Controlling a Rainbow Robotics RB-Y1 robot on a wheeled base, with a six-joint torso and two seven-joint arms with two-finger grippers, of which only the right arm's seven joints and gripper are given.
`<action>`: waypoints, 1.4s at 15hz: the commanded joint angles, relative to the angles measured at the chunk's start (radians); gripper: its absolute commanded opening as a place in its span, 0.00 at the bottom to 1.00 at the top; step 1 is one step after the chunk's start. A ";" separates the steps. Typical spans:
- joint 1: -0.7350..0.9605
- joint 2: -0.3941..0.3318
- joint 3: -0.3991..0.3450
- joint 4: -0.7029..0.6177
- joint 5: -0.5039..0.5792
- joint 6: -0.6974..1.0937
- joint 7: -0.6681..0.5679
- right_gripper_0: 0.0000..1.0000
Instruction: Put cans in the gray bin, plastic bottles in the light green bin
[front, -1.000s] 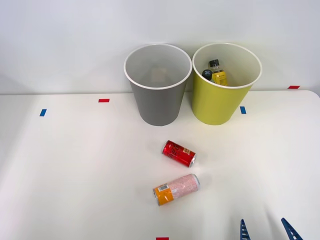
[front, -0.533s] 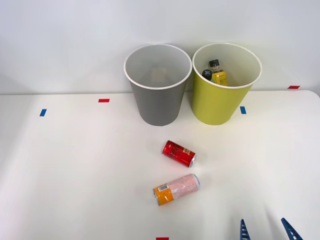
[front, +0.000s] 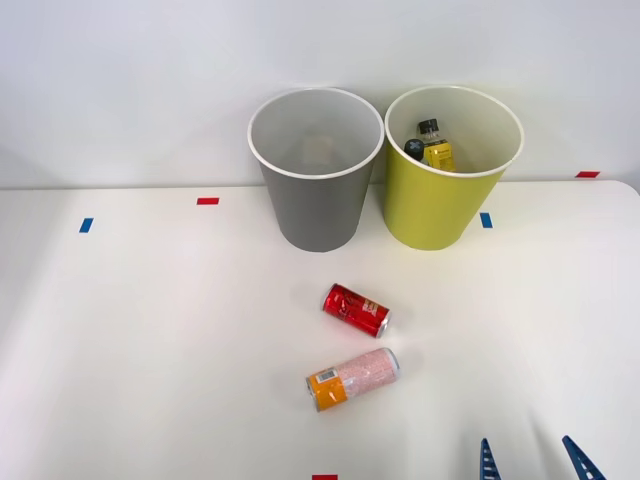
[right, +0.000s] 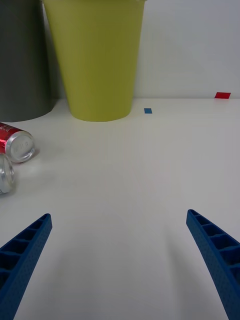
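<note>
Two cans lie on their sides on the white table: a shiny red can (front: 356, 308) (right: 15, 141) and, nearer me, a slim pale pink can with an orange band (front: 352, 378) (right: 5, 173). At the back stand the gray bin (front: 316, 170) (right: 22, 60) and, to its right, the light green bin (front: 450, 170) (right: 97, 55). Inside the green bin show dark plastic bottles (front: 430, 143) with black caps, one yellow-labelled. My right gripper (front: 532, 462) (right: 120, 260) hovers open at the table's near edge, right of the cans, with nothing between its blue fingers.
Small tape marks dot the table (front: 150, 330): red (front: 207, 201) and blue (front: 86, 225) at the back left, blue (front: 486, 220) beside the green bin, red (front: 587, 174) at the far right, red (front: 324, 477) at the front edge. A white wall rises behind the bins.
</note>
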 joint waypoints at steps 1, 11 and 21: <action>0.000 0.000 0.000 0.000 0.000 0.000 0.000 0.94; -0.051 -0.161 0.066 -0.152 -0.025 0.252 0.043 0.91; -0.341 -0.541 0.207 -0.681 -0.190 1.192 -0.124 0.91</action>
